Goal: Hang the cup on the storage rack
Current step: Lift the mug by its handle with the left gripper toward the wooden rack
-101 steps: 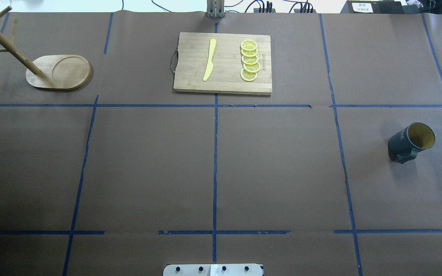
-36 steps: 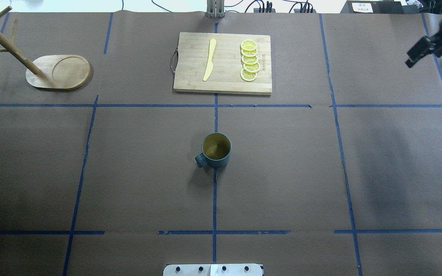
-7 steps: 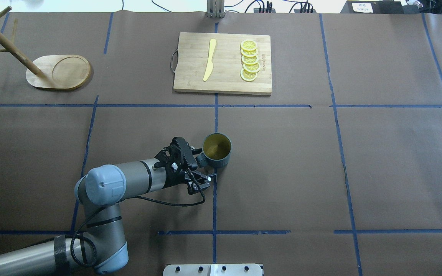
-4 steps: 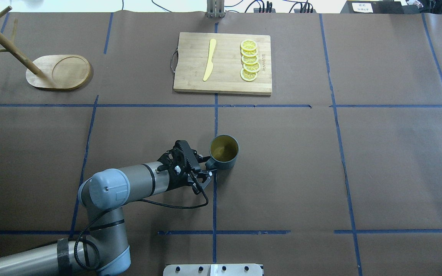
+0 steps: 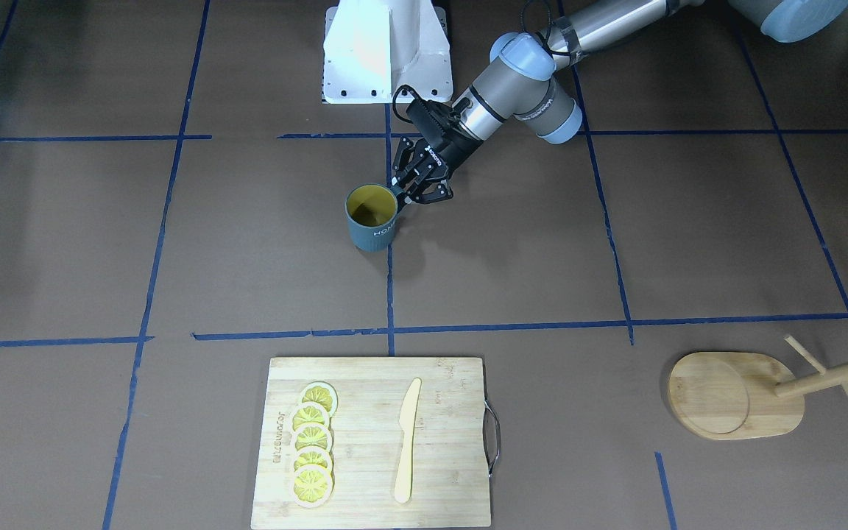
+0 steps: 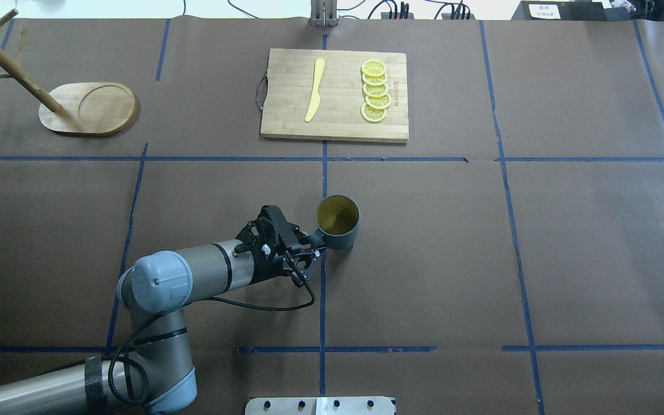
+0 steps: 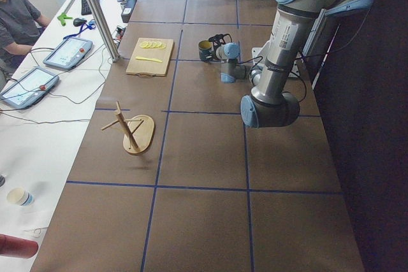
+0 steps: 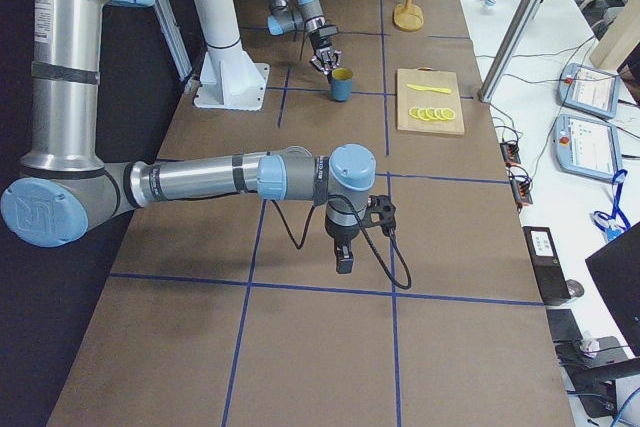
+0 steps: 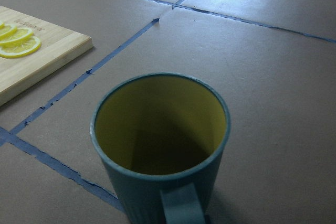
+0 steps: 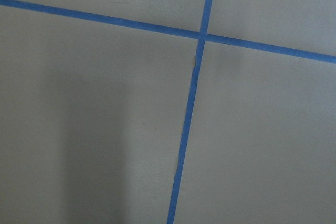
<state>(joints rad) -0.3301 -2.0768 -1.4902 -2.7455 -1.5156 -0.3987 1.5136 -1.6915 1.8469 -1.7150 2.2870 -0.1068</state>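
One cup (image 6: pixel 338 229) stands upright, its handle pinched by the left pincer (image 6: pixel 312 244).

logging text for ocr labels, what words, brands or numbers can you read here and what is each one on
"HOME": white lettering on the cup, right way up in the front-facing view; the last letter is hard to make out.
Engraved mark along one edge of the cutting board: too small to read.
White lettering on the left hand: too small to read.
White label on the black box beyond the table: blurred, unreadable.
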